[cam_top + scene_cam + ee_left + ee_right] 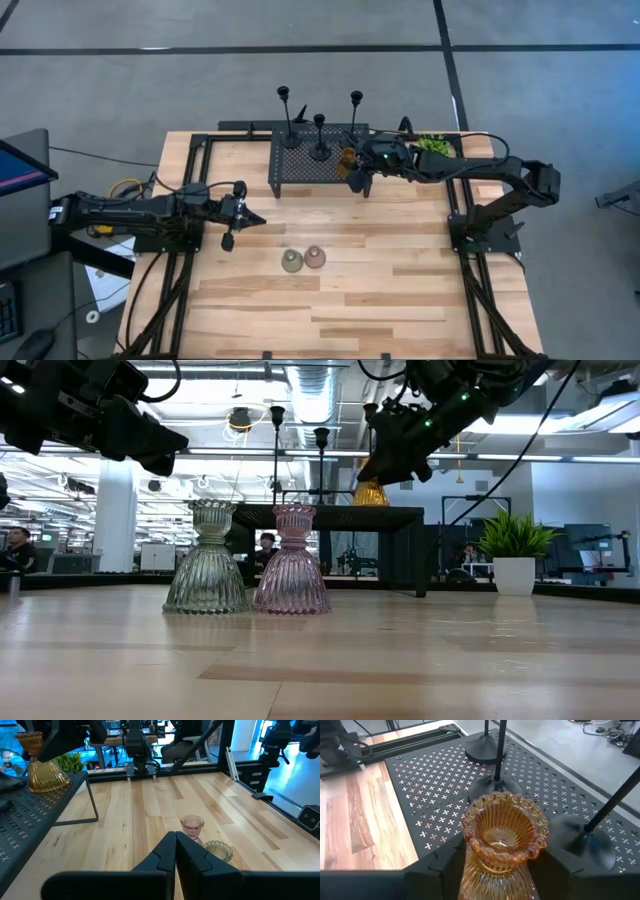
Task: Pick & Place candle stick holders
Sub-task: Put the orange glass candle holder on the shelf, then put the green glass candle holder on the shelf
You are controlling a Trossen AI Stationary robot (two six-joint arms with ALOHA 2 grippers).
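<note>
The amber holder [502, 827] stands upright by its base on the black perforated rack [300, 168], near the rack's right end. My right gripper [500, 862] is open, with one finger on either side of the amber holder below its beaded rim; I see no finger on the glass. Three black thin-stemmed holders [286, 125] [319, 140] [356, 115] stand by their round bases on the rack behind it. The green holder [291, 261] and the pink holder [315, 257] stand side by side on the table's middle. My left gripper [248, 216] waits shut above the table's left part.
A small potted plant [432, 145] stands at the far right, just behind my right arm. The rack's front legs [92, 802] stand on the wood. Bare wood lies around the green and pink holders and toward the near edge [330, 330].
</note>
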